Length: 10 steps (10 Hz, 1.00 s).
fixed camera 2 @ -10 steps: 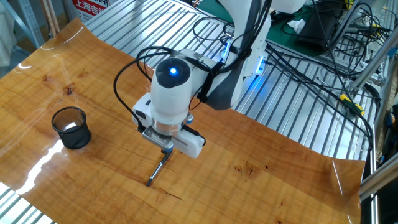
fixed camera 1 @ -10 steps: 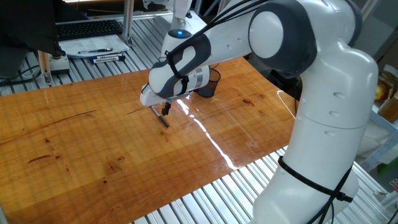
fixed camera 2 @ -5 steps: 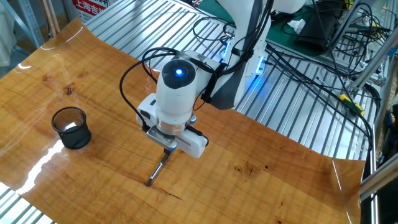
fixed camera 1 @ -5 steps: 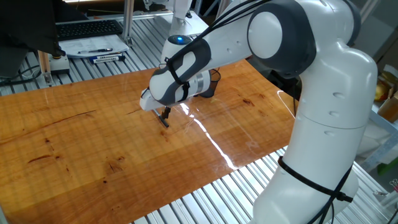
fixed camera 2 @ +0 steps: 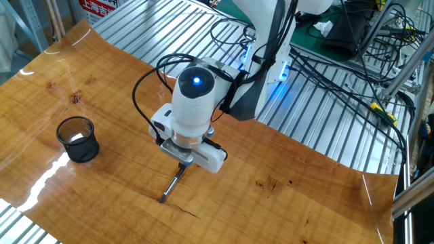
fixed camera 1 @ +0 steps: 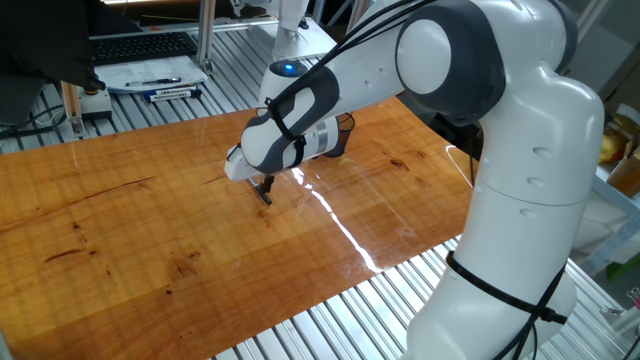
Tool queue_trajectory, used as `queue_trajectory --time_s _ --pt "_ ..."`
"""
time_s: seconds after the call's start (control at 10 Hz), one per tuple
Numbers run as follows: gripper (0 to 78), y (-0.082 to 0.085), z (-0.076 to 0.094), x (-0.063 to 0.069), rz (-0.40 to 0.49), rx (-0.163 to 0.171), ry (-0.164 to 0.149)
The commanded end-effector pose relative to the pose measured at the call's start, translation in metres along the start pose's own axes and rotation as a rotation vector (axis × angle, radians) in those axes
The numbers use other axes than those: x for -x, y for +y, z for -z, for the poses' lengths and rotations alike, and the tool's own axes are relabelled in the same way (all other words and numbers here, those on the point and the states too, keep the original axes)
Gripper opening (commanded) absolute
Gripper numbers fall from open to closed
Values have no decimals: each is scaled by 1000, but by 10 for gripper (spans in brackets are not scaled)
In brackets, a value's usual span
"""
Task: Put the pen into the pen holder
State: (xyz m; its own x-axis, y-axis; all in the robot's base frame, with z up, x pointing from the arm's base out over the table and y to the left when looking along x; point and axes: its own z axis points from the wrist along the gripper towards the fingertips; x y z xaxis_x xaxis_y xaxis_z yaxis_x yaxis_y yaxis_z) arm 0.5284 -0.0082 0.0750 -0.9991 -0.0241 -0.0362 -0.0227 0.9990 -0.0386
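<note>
The pen lies flat on the wooden tabletop, a thin black stick; in the one fixed view only a short piece of the pen shows. My gripper points straight down over the pen's far end, with its fingertips at or just above it. The wrist body hides the fingers, so their gap is not visible. My gripper shows there as a narrow dark tip. The pen holder, a black mesh cup, stands upright well left of the gripper in one fixed view; in the other the pen holder is half hidden behind the arm.
The wooden board sits on a ribbed metal table. Cables trail behind the arm. White-and-blue markers and papers lie beyond the board's far edge. The robot's base stands at the board's right end.
The wrist has moved down a little over the pen. The pen and the cup have not moved.
</note>
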Motion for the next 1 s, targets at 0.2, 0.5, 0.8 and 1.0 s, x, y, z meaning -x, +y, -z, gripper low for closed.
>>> queue_trajectory --time_s 0.2,0.5,0.8,1.0 --pt "0 -1 1 1 -5 15 -2" --pt "774 -1 0 1 -3 16 0" --pt "774 -1 0 1 -3 16 0" --pt "774 -1 0 1 -3 16 0"
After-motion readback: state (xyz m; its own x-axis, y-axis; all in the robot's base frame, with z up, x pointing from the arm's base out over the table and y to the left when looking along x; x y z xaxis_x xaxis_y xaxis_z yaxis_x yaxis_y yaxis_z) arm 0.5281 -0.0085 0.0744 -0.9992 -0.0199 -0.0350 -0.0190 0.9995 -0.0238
